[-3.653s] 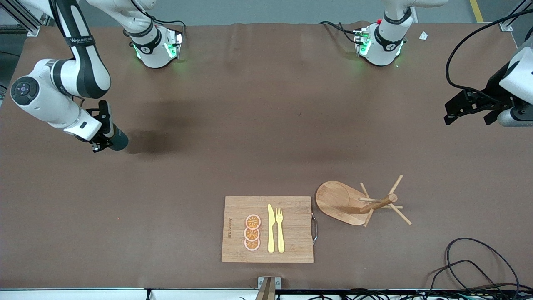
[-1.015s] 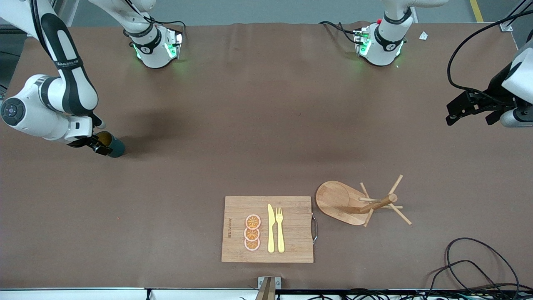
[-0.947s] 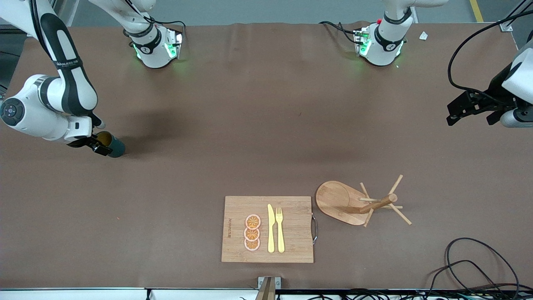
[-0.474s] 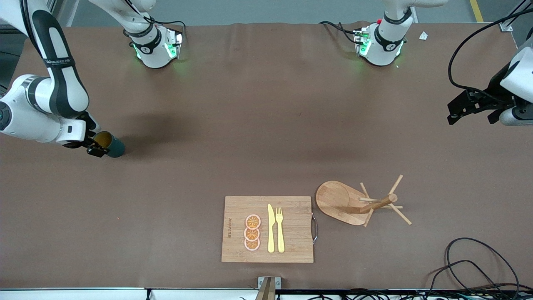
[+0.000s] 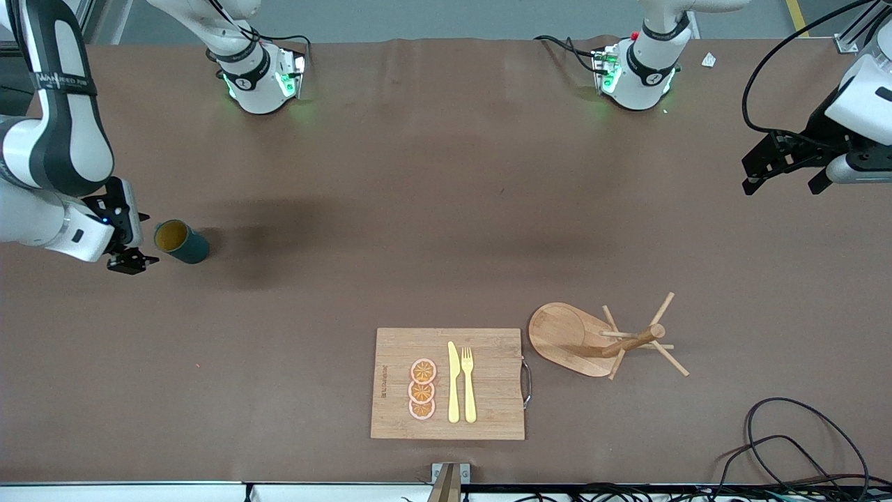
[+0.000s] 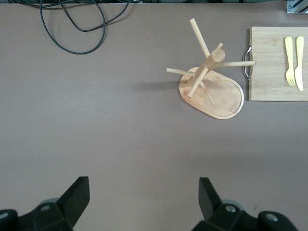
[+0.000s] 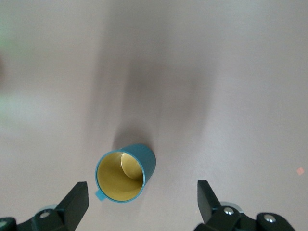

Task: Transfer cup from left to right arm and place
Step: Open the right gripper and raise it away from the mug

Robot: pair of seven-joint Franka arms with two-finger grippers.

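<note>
Right pincer (image 5: 132,245) has let go and pulled back since half a second ago; its jaws are apart and the teal mug (image 5: 180,241) stands upright on the desk (image 5: 432,209) just beside it, at the right arm's end. Placement looks done, so next is only to retreat clear without clipping the mug. Left pincer (image 5: 780,159) waits empty with jaws apart over its own end.
</note>
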